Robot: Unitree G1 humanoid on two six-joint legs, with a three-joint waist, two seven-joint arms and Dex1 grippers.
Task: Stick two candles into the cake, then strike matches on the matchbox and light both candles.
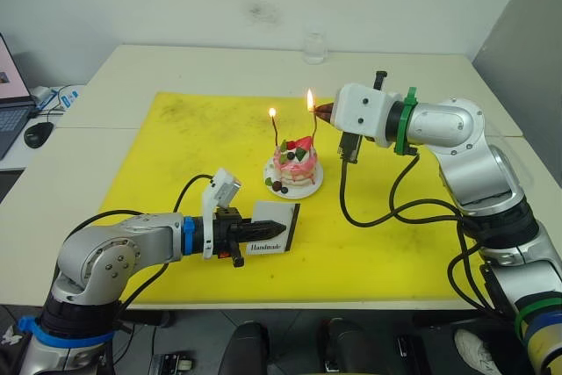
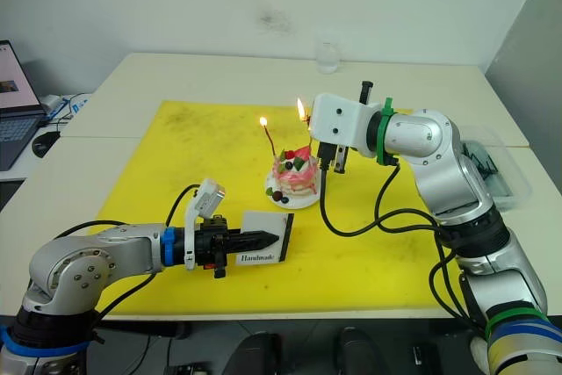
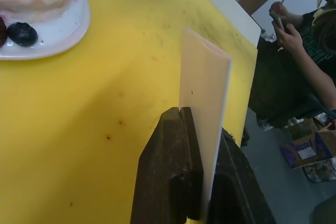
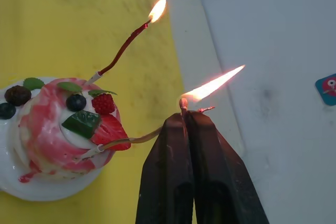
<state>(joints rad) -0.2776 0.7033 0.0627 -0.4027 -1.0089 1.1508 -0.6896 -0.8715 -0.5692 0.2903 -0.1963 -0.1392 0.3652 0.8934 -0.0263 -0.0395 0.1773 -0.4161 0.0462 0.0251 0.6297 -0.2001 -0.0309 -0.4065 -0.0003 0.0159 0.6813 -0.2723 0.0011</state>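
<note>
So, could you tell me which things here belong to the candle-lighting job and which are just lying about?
Job:
- cake on its white plate
- red candle, lit
- second candle, flame at its tip
- match in right gripper
- matchbox in left gripper

Lying about:
- glass
- laptop
- mouse
- yellow mat

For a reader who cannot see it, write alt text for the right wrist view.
The right gripper, fingers shut on a burning match, holds its flame at the tip of a pale candle stuck in the pink cake. A reddish candle already burns.
</note>
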